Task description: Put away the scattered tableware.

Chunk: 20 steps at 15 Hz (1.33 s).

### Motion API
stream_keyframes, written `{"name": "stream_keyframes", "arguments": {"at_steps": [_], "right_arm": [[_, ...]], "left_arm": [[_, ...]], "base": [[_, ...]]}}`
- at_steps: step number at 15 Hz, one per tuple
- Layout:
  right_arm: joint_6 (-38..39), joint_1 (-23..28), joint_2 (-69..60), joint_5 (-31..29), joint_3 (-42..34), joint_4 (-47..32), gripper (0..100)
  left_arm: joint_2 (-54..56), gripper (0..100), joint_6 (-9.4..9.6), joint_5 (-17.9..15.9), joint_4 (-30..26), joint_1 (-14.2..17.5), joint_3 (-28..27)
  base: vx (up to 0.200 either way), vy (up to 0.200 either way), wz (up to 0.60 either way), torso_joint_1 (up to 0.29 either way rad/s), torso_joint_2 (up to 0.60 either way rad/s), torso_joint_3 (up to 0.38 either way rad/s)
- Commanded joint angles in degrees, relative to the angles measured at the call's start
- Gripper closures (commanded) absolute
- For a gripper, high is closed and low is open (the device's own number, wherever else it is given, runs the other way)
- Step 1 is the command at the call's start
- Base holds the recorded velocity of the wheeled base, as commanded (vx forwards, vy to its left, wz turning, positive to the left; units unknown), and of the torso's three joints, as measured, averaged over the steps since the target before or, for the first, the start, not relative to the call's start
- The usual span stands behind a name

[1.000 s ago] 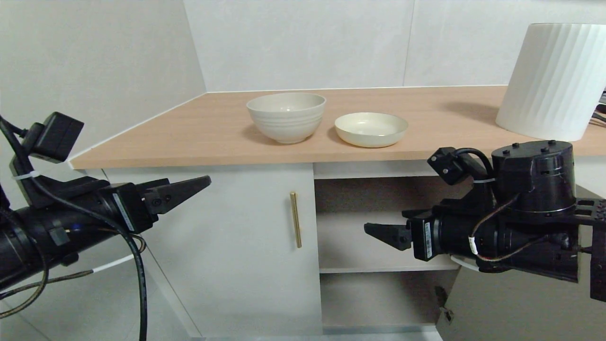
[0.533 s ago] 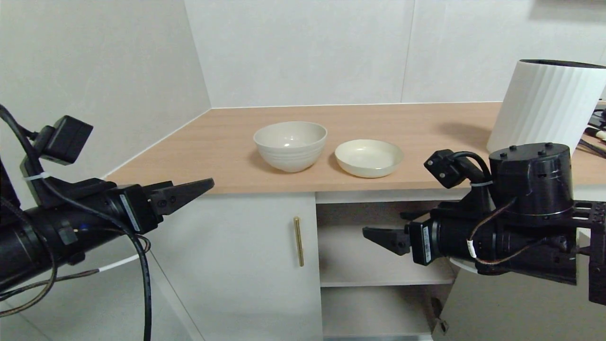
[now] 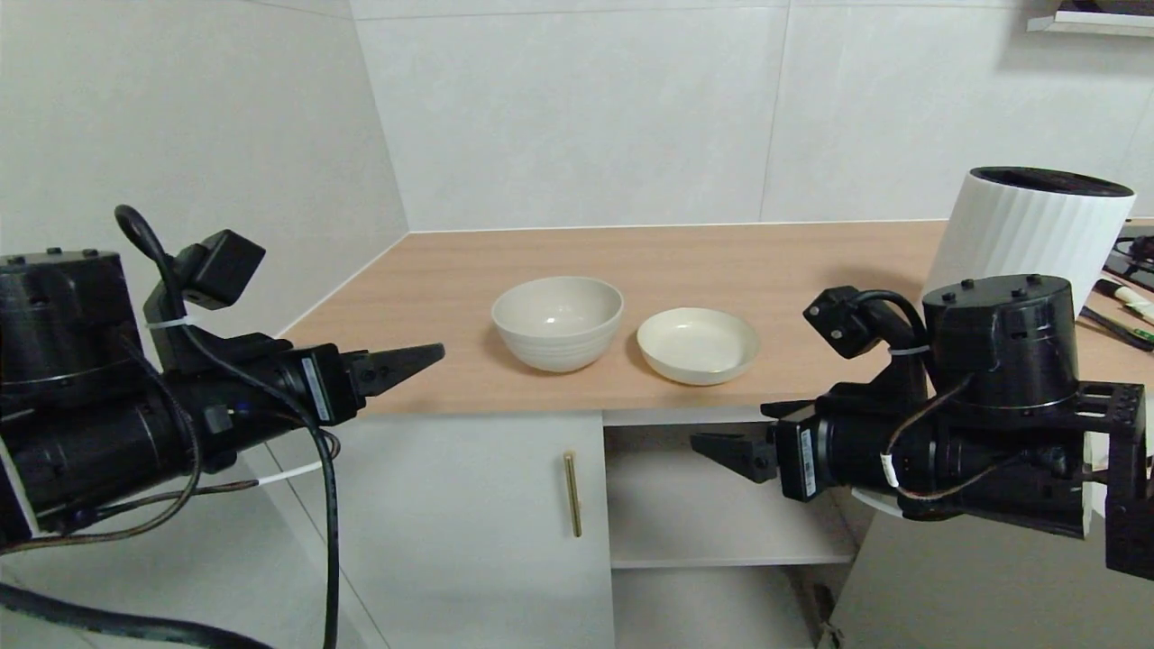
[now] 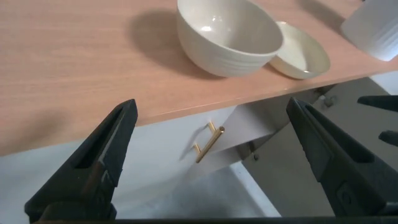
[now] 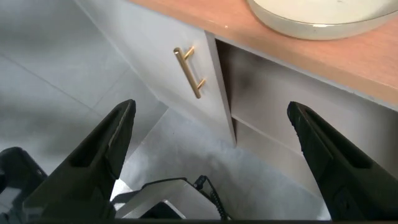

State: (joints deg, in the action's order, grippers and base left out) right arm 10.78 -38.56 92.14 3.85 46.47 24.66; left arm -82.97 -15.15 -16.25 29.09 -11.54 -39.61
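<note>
**On the counter (image 3: 433, 297): bowl (image 3: 557, 322) and plate (image 3: 697, 344), both claws empty**

Head view: left claw (image 3: 422, 359), level with the counter, has the bowl ahead to its right; right claw (image 3: 714, 443) hangs lower, below the plate. Camera has risen since a second ago.
Left wrist: claw spread wide, bowl (image 4: 227, 37) nearest.
Right wrist: claw spread wide, plate (image 5: 323, 15) above.

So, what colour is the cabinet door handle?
Gold; the handle shows best in the head view.

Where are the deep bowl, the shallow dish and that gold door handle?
bowl (image 3: 557, 317), head view, on its inner wall.
dish (image 3: 697, 342), head view, on its hollow middle.
handle (image 3: 572, 495), head view, halfway down the bar.
</note>
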Motion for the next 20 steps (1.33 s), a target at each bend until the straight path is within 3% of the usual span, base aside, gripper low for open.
{"name": "stream_keyframes", "arguments": {"at_steps": [1,4,7,9,14,17,20], "right_arm": [[-0.32,-0.03,1.38,0.01,0.29,1.09,0],[0.39,-0.03,1.03,-0.51,3.1,-0.4,0],[6.71,0.41,0.24,-0.51,10.04,-10.69,0],[12.34,0.5,0.68,-0.78,15.23,-16.58,0],[13.57,2.61,6.65,-10.09,21.82,-17.81,0],[13.48,5.07,8.41,-10.71,26.48,-23.08,0],[13.39,7.62,10.52,-14.49,29.29,-23.96,0]], "left_arm": [[-2.81,0,0.04,-0.01,-0.61,-0.06,-2.32],[-3.69,0,-0.76,-0.01,-6.32,-0.06,-7.5],[-3.25,0,-5.06,0.17,-7.99,-0.32,-9.52],[-3.6,0,-7.08,0.17,-12.12,-0.94,-12.16],[-6.24,0,-17.98,-0.71,-21.62,-3.13,-21.21],[-8.61,0,-21.23,-0.54,-21.79,-3.22,-22.88],[-13.18,0,-24.4,3.68,-21.79,-5.07,-25.61]], "base": [[0.0,0.0,0.0,0.0,0.0,0.0],[0.0,0.0,0.0,0.0,0.0,0.0],[0.0,0.0,0.0,0.0,0.0,0.0],[0.0,0.0,0.0,0.0,0.0,0.0],[0.0,0.0,0.0,0.0,0.0,0.0],[0.0,0.0,0.0,0.0,0.0,0.0],[0.0,0.0,0.0,0.0,0.0,0.0]]}}
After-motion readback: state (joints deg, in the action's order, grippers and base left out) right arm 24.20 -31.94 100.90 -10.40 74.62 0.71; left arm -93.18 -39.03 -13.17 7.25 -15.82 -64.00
